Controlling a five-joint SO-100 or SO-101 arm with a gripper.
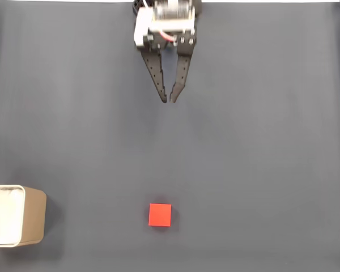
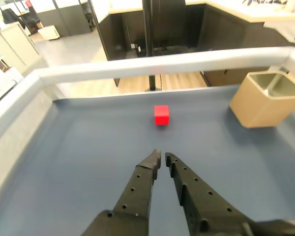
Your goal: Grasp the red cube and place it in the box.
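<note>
Red cube (image 1: 160,215) lies flat, well apart from the upright beige box (image 1: 31,216).

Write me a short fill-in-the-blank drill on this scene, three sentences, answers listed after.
1. The cube lying on the gray mat is colored ____.
2. The gripper holds nothing, and its fingertips are nearly ____.
3. In the fixed view, the box sits at the ____ edge of the picture, apart from the cube.

Missing words: red; closed; left
</note>
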